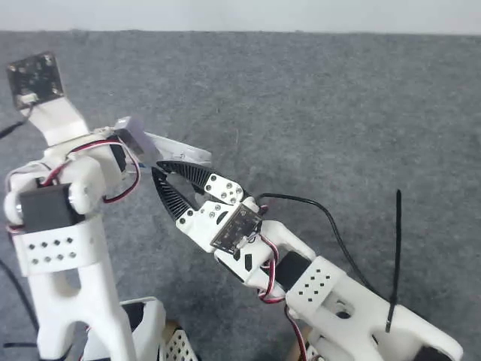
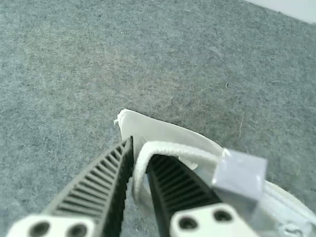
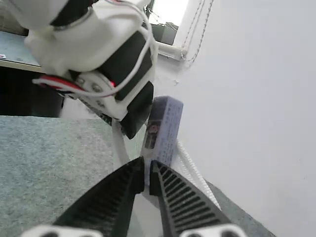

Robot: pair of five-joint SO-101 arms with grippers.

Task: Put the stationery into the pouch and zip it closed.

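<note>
One pouch point(image 2: 165, 129) in left claw point(image 2: 139, 153), right claw point(image 3: 146, 167)

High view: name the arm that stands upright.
The left arm, the white column at the picture's left, with the grey block by its wrist. The right arm stretches low from the lower right.

Soft, even light covers the grey felt-like surface point(image 1: 338, 113) — the shadows on it are faint, with no hard edges. From my right wrist a bright window point(image 3: 170, 11) glares white, and my black ribbed right hand point(image 3: 146, 173) shows dark against the washed-out plain white wall point(image 3: 256, 98).
</note>
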